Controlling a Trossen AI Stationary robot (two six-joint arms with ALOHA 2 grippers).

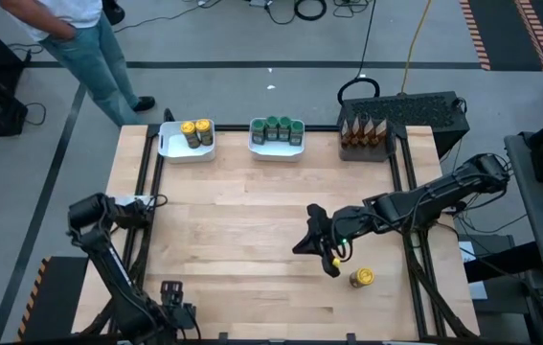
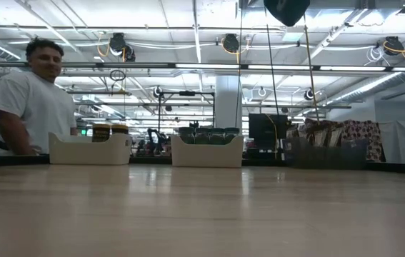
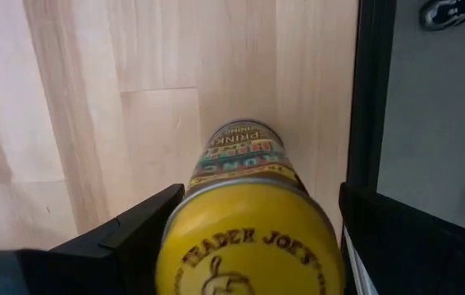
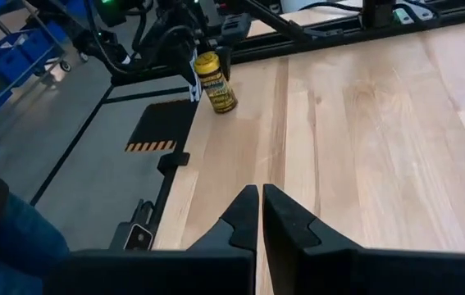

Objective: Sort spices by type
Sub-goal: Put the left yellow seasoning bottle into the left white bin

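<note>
Yellow-lidded jar (image 3: pixel 248 238) at the 7 o'clock edge of the surface (image 1: pixel 252 206), beside the black frame rail (image 3: pixel 369 90); it stands slightly tilted. I have the left gripper (image 3: pixel 261 197) set over it from above, lid deep between the fingers (image 3: pixel 146 217), which are spread nearly as far as they go, one on each side. A thin gap shows on one side, so I judge the jar bracketed but not clamped: the left gripper is released and no lift is evident.

Sorted stock along the far edge:
- **11 o'clock:** white tray (image 1: pixel 170 150) with yellow-lidded jars (image 1: pixel 194 129).
- **12 o'clock:** white tray (image 1: pixel 277 151) with green-lidded jars (image 1: pixel 278 126).
- **1 o'clock:** dark bin (image 1: pixel 365 155) with the brown packets (image 1: pixel 365 132).

One kind per container keeps the types apart, so the bracketed jar probably belongs at 11 o'clock.

A second loose yellow-lidded jar (image 1: pixel 361 278) stands at about 4 o'clock, not yet sorted.

The right gripper (image 4: pixel 261 205) hovers just right of centre, near that loose jar but apart from it. It is clenched finger to finger, with nothing between them and nothing touched. It points across the surface toward 9 o'clock, so its wrist camera sees the left arm's jar. I read it as waiting while the left arm works, since the jar at 4 o'clock lies on its side of the surface.
</note>
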